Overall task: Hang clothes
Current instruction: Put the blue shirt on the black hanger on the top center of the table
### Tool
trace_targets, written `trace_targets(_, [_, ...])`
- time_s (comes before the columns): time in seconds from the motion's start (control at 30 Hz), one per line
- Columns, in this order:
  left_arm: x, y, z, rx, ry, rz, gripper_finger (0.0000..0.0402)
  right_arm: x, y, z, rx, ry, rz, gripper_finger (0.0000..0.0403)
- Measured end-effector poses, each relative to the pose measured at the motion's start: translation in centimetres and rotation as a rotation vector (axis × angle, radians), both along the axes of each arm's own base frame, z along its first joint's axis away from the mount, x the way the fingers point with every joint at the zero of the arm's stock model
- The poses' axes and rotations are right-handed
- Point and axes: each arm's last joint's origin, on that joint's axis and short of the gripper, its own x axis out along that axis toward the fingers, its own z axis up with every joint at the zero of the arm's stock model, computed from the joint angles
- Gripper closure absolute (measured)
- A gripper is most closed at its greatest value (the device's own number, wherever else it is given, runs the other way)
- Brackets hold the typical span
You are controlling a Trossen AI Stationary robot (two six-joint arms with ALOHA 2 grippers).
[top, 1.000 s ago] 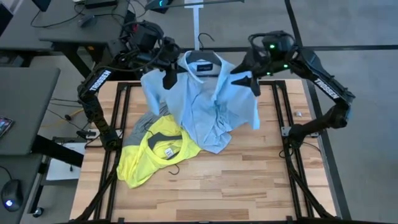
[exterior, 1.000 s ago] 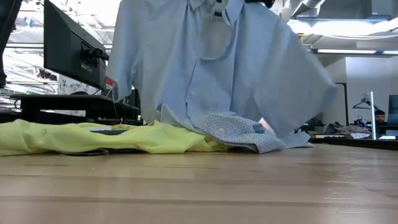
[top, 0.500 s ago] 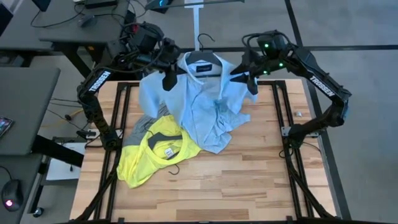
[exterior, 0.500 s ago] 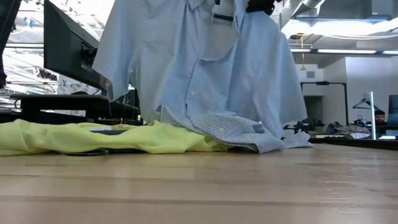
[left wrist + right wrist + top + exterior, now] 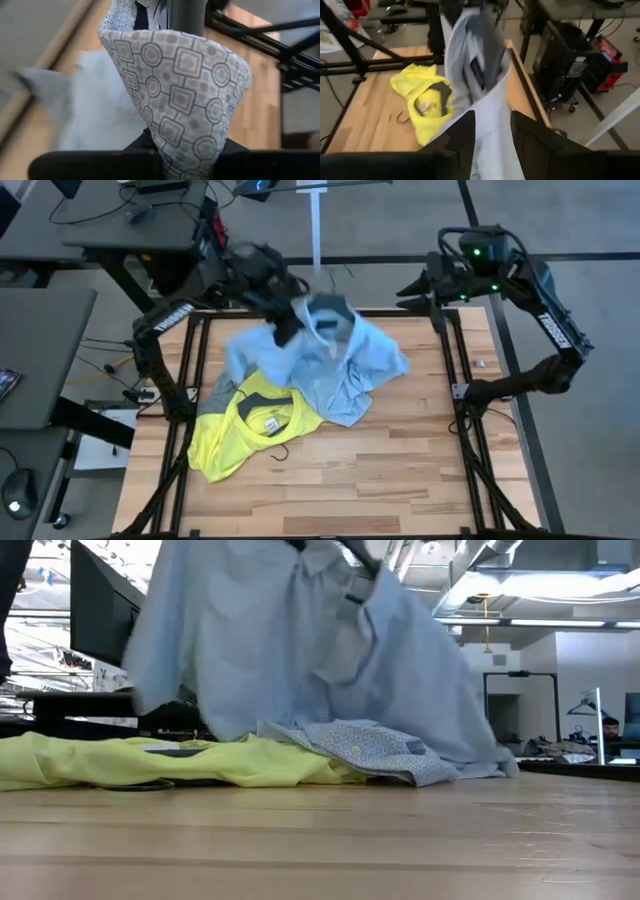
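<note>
At the tabletop's far edge, the left tool (image 5: pixel 283 308) was pinched shut on the collar of the pale light-blue, finely patterned collared button shirt (image 5: pixel 335 360); in its wrist view the patterned collar fabric stood right between its dark fingers (image 5: pixel 100 165). That shirt hung from this grip over the far middle of the wooden slatted tabletop (image 5: pixel 400 470), its upper part lifted and blurred, its lower hem trailing on the wood.

Beyond the far right corner, the right tool (image 5: pixel 432 285) was poised clear of the tabletop, its fingers (image 5: pixel 457 140) part-spread; light-blue cloth showed between them in its own wrist view, but I could not tell whether they gripped it.

The shirt's long axis ran from the raised collar at the far edge down toward the middle of the tabletop, collar pointing up and away, hem pointing to the near side.

Near the left edge lay the bright neon-yellow T-shirt (image 5: pixel 245 430), with a grey T-shirt (image 5: pixel 222 388) half hidden beneath it, and a thin black hanger hook (image 5: pixel 283 452) peeping out beside them.

As I judged it, the single collar pinch could slip under the shirt's weight, dropping it in a heap. The dragging hem might also snag the yellow T-shirt and pull it along.
</note>
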Motion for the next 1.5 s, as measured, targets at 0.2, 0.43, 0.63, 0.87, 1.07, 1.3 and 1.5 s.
trace_targets(0.2, [2.2, -1.7, -4.1, -0.102, -0.153, 0.013, 0.0379, -0.3, 0.9, -4.0, 0.187, 0.102, 0.104, 0.029])
trace_targets(0.43, [2.1, -2.6, -14.3, -0.178, -0.057, 0.132, 0.0378, -0.5, 2.3, -9.7, 0.319, 0.125, 0.122, 0.029])
trace_targets(0.63, [1.6, -2.9, -21.8, -0.141, 0.152, 0.233, 0.0367, 0.1, 3.2, -12.1, 0.37, 0.081, 0.136, 0.029])
trace_targets(0.87, [1.0, -2.2, -23.7, -0.108, 0.298, 0.235, 0.0332, 1.1, 3.4, -12.6, 0.363, 0.08, 0.164, 0.029])
trace_targets(1.07, [-0.3, -0.8, -22.9, 0.042, 0.438, 0.262, 0.0307, 2.3, 2.6, -13.1, 0.362, 0.085, 0.153, 0.029])
trace_targets(1.3, [-0.6, 0.7, -20.6, 0.172, 0.49, 0.21, 0.0305, 4.7, 0.8, -14.5, 0.371, 0.097, 0.122, 0.029])
trace_targets(1.5, [-0.3, 0.9, -21.5, -0.074, 0.432, 0.02, 0.0298, 6.4, -0.8, -16.4, 0.416, 0.16, 0.086, 0.029])
